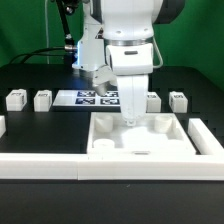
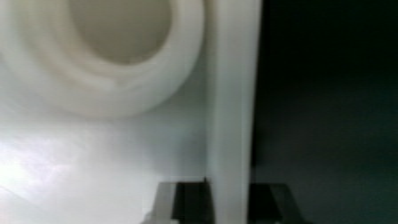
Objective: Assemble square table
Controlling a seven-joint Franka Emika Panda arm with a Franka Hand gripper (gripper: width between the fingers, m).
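Observation:
The square table top (image 1: 150, 146) is a white tray with a raised rim, lying near the front of the table. My gripper (image 1: 130, 119) points straight down onto its far rim. In the wrist view the gripper (image 2: 231, 197) has one dark finger (image 2: 185, 204) on each side of the upright rim wall (image 2: 231, 110), both pressed against it. A round leg socket (image 2: 121, 40) shows in the tray floor beside the wall. Several small white tagged legs stand in a row behind the top: two at the exterior view's left (image 1: 14, 99) (image 1: 42, 99) and two at its right (image 1: 152, 100) (image 1: 178, 100).
The marker board (image 1: 92, 98) lies flat behind the table top, between the legs. A long white border rail (image 1: 40, 166) runs along the front and up the exterior view's right side (image 1: 206, 138). Cables hang behind the arm.

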